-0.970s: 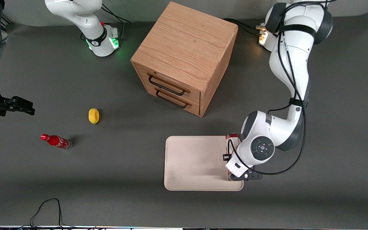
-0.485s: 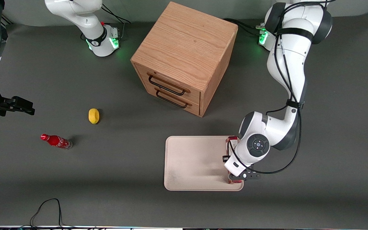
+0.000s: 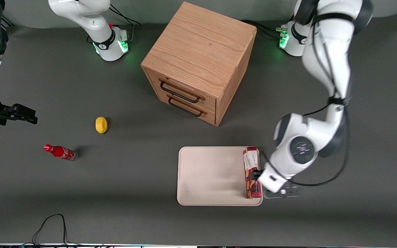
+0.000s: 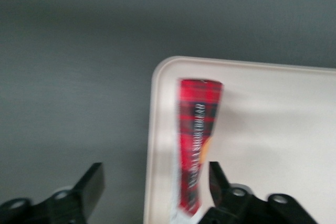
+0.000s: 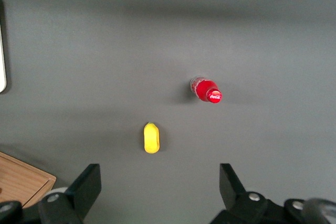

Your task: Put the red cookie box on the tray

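On the tray [image 3: 212, 175], along its short edge toward the working arm's end of the surface [image 3: 133, 179]: the red cookie box [image 3: 252, 172], lying flat and lengthwise just inside the low rim, tartan-patterned with a white section at the end farther from the front camera. Resting free, touched by nothing. Just beside it, above the tray's edge and the dark surface next to it: the end effector [image 4: 152, 182], fingers [image 4: 90, 184] spread wide, gripping nothing, one finger over the bare surface and the other over the tray, the near end of the box [image 4: 197, 140] showing between them in the wrist view. Tray [image 4: 273, 129] otherwise bare cream-white, slightly smudged. Farther from the front camera than the tray: a wooden two-drawer cabinet [image 3: 200, 62], both drawers closed. Well off toward the parked arm's end: a small red cola bottle [image 3: 60, 152] on its side and a yellow object [image 3: 101, 124], well apart from the tray.
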